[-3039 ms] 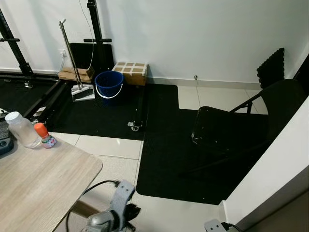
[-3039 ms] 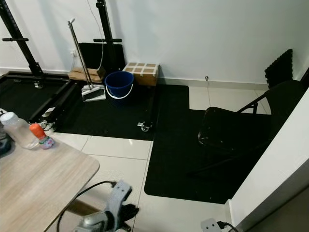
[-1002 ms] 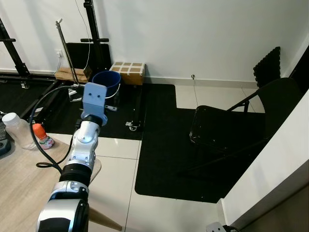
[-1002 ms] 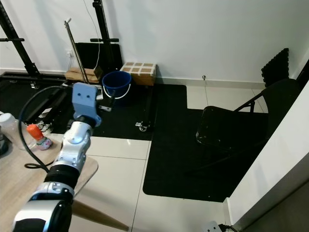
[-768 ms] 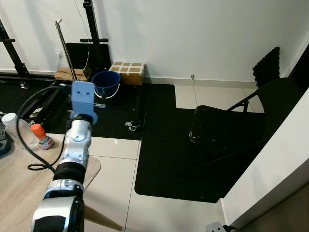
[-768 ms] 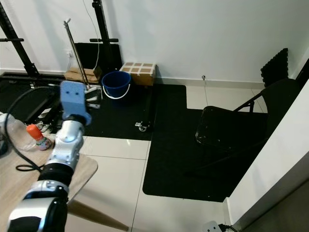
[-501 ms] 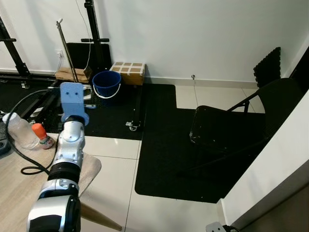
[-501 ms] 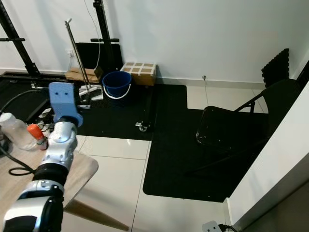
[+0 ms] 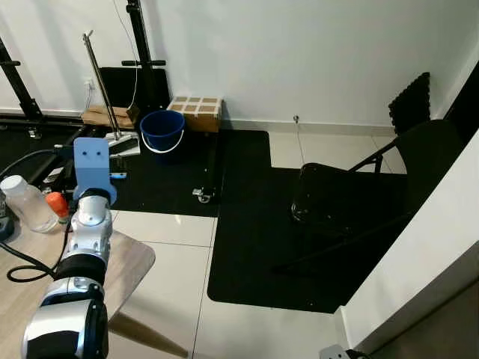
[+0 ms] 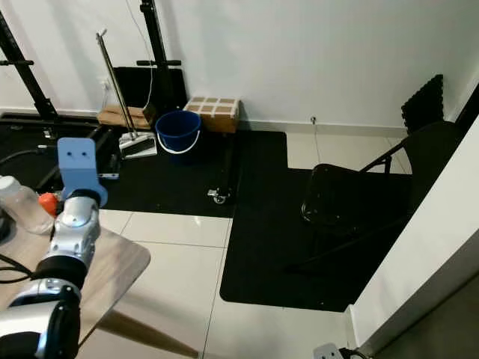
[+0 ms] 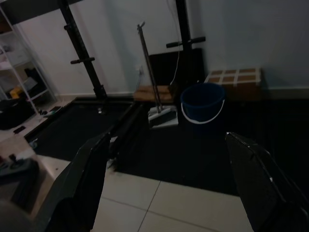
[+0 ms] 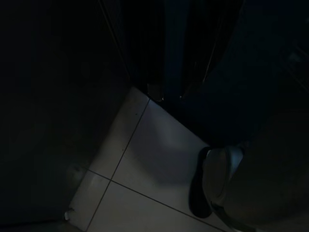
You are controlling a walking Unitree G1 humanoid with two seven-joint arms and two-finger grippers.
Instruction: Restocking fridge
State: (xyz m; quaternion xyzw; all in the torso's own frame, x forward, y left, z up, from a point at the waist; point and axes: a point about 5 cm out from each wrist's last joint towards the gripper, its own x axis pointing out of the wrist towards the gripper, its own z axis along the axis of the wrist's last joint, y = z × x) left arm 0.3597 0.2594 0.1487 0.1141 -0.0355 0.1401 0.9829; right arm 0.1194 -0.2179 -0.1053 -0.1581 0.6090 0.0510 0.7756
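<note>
The left arm is reaching out over the far right corner of the wooden table (image 9: 131, 258), and the left gripper (image 11: 166, 188) is holding its two black fingers (image 11: 84, 183) wide apart with nothing between them, pointing toward a blue bucket (image 9: 163, 131), a long-handled dustpan (image 9: 123, 142) and a taped cardboard box (image 9: 196, 111) by the white wall. A clear plastic bottle with a white cap (image 9: 24, 204) and a small orange-capped bottle (image 9: 57, 206) are standing side by side on the table's far edge, just left of the arm; no writing is readable on either. The right wrist view is showing mostly dark shapes and dim floor tiles, so whether the right gripper is open or closed cannot be told, and a black folding chair (image 9: 359, 202) is standing on black floor mats (image 9: 247, 224) to the right.
</note>
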